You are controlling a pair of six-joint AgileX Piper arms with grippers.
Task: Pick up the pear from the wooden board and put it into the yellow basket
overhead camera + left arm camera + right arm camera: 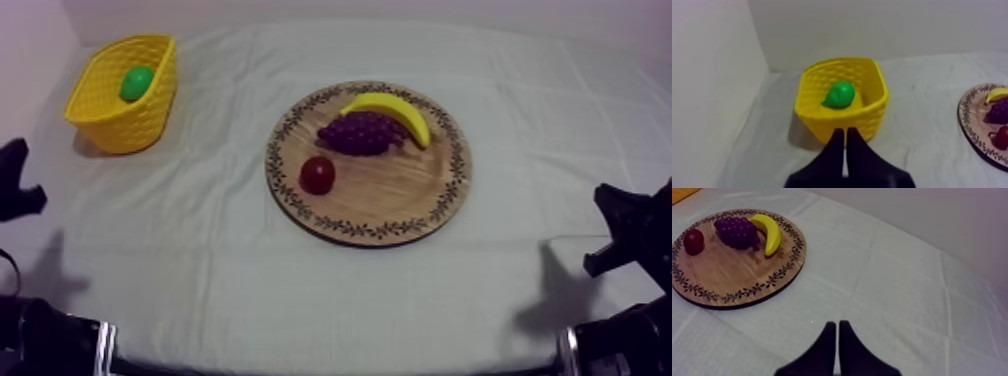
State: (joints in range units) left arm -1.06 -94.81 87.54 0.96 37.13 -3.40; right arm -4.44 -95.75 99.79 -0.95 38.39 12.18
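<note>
The pear (136, 83) lies inside the yellow basket (150, 125), which stands at the far left of the desk (250, 280), well apart from the wooden board (390, 205). The pear is green and rests on the basket's floor, near its middle.

On the board lie a banana (395, 110), a bunch of grapes (362, 132) and a small red fruit (317, 175). The banana curves along the far side of the grapes and touches them. The red fruit sits apart from both, toward the board's left edge.

The left jaws are pressed together into a narrow wedge with nothing between them. They point at the near wall of the basket from a little way back. The right jaws are likewise together and grip nothing. They hang over bare cloth, well to the right of the board. Both arms sit low at the desk's sides, the left arm (15, 185) near the basket and the right arm (630, 225) opposite.
</note>
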